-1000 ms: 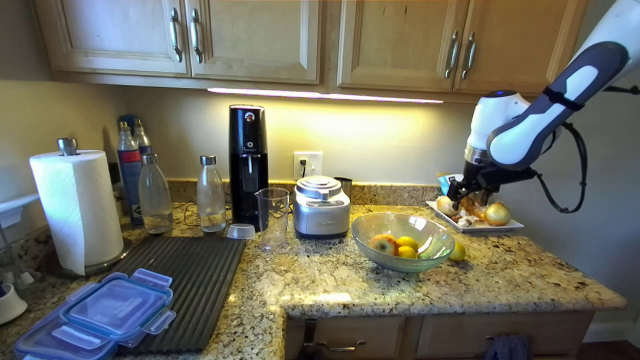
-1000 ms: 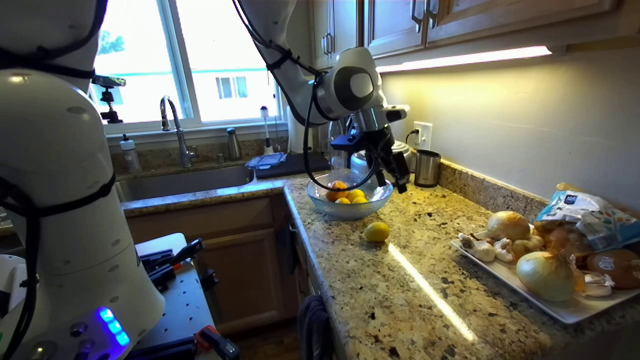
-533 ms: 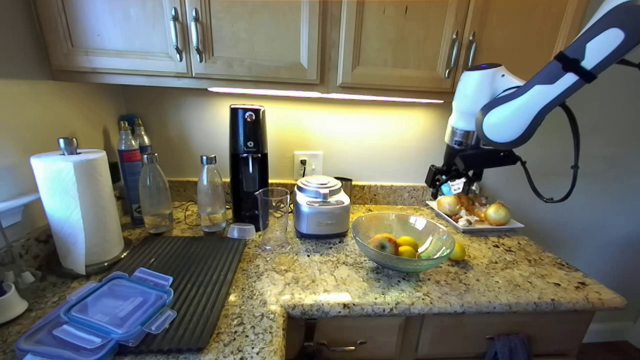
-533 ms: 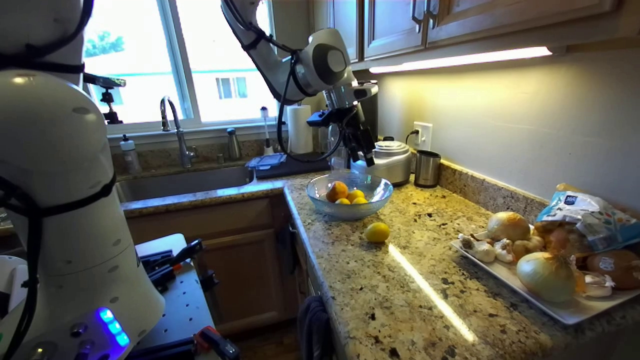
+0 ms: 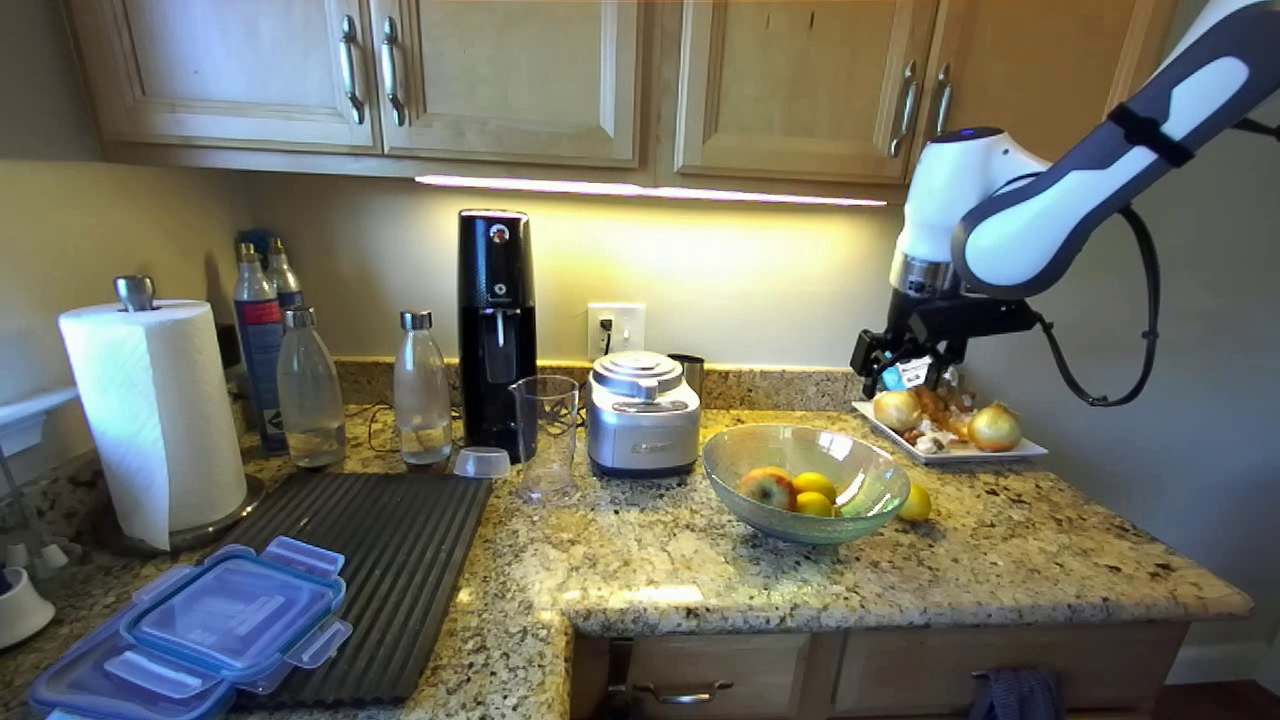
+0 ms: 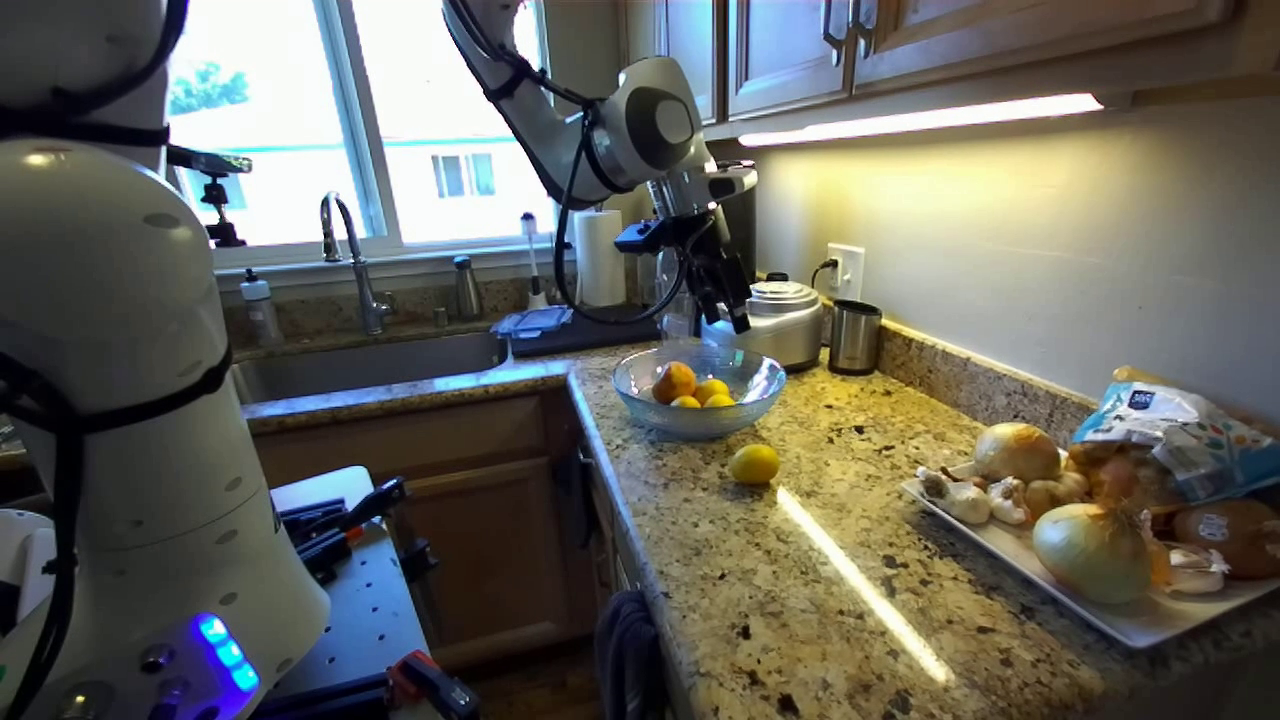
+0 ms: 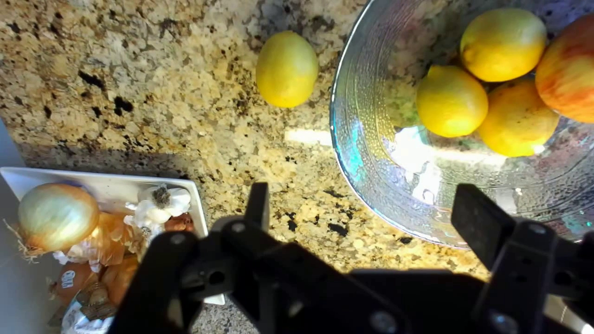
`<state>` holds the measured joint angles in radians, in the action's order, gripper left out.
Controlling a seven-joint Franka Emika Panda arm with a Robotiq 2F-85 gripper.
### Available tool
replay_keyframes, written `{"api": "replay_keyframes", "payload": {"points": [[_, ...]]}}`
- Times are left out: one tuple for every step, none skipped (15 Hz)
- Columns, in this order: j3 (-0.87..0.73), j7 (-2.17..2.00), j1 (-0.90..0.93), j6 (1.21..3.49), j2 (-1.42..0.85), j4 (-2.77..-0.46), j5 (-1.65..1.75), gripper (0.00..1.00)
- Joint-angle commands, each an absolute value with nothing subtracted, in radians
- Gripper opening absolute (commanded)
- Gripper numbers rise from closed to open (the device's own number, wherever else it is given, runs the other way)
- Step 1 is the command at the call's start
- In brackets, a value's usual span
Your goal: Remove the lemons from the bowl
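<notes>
kitchen counter of speckled tan granite (image 6: pixel 740 590) | one oval yellow lemon (image 7: pixel 287 69) rests on it, just beside the wide, clear-glass bowl (image 7: pixel 355 132) | three more yellow lemons (image 7: pixel 451 101) lie inside, alongside a round red-and-yellow fruit (image 7: pixel 570 69) | black two-fingered gripper (image 7: pixel 367 211) hovers, spread, holding nothing | likely one out, three to go

Wooden cabinets (image 5: pixel 510 80), lit strip (image 6: pixel 920 119) beneath; pale wall (image 5: pixel 760 300); speckled counter (image 5: pixel 1000 560); bright window (image 6: pixel 415 115).
</notes>
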<state>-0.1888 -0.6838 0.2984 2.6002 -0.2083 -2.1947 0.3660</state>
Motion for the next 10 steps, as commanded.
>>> {"api": "replay_keyframes", "payload": {"points": [[-0.141, -0.693, 0.251, 2.595, -0.206, -2.193, 0.381, 1.00], [-0.134, -0.698, 0.252, 2.588, -0.216, -2.182, 0.359, 1.00], [-0.124, -0.696, 0.249, 2.598, -0.224, -2.176, 0.349, 1.00], [-0.106, -0.675, 0.241, 2.621, -0.238, -2.169, 0.339, 1.00], [-0.095, -0.671, 0.239, 2.632, -0.250, -2.160, 0.346, 1.00], [-0.084, -0.659, 0.238, 2.636, -0.266, -2.148, 0.344, 1.00], [-0.069, -0.636, 0.232, 2.643, -0.281, -2.138, 0.329, 1.00], [-0.055, -0.609, 0.226, 2.650, -0.300, -2.127, 0.309, 1.00], [-0.045, -0.589, 0.223, 2.656, -0.318, -2.115, 0.291, 1.00], [-0.029, -0.539, 0.214, 2.668, -0.345, -2.101, 0.261, 1.00]]}}
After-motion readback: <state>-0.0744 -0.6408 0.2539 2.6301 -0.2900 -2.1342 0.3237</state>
